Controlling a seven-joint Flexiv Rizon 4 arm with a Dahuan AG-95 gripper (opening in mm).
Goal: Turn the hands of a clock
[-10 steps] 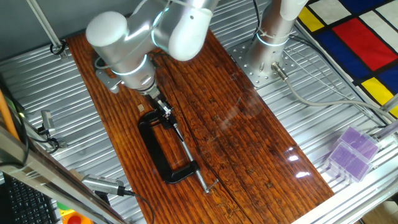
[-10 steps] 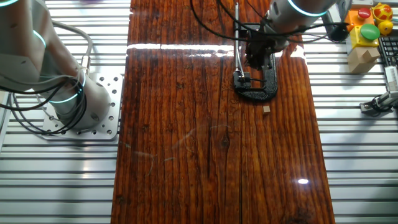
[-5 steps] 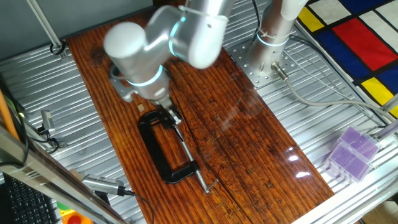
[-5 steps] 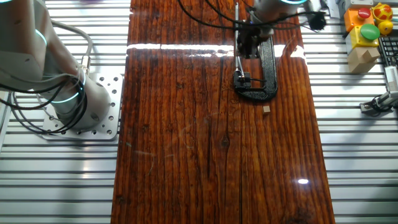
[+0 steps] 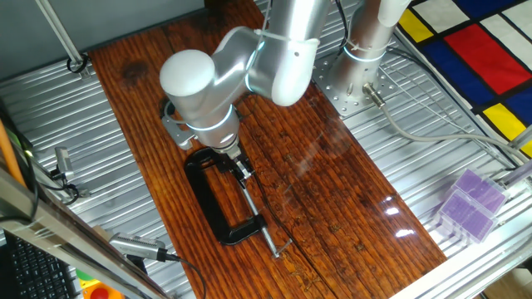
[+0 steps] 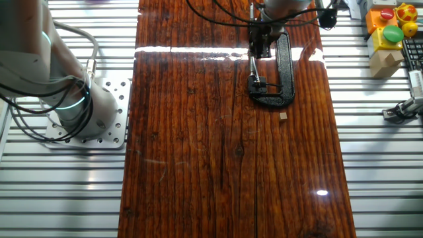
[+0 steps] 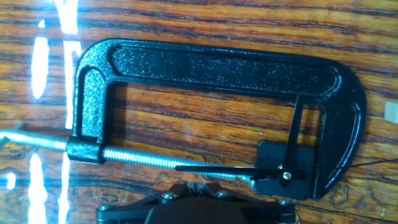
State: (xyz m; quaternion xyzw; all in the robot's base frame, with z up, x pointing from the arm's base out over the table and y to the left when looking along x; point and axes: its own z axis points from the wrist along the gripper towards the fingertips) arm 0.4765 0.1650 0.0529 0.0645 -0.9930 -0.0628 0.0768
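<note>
A black C-clamp [image 7: 217, 65] lies flat on the wooden table and also shows in both fixed views [image 5: 208, 199] [image 6: 281, 73]. Its jaw holds a small black clock movement [image 7: 286, 171]. One thin black hand [image 7: 217, 168] points left along the clamp's silver screw [image 7: 155, 158]. The other hand [image 7: 296, 124] points up. My gripper [image 7: 200, 184] is at the bottom edge of the hand view, fingers pressed together, just below the long hand's outer part. In the fixed views the gripper [image 5: 241, 169] [image 6: 259, 49] hangs over the screw side of the clamp.
A small tan block [image 6: 283, 116] lies on the wood beside the clamp's bow, also at the right edge of the hand view [image 7: 392, 112]. The arm's base plate [image 6: 92, 112] stands on the metal slats. A button box [image 6: 390, 26] sits at the far corner.
The arm has swung along the clamp, and the gripper has shifted from the clamp's bow end towards the screw side, lower over the clock hands. The clamp has not moved.
</note>
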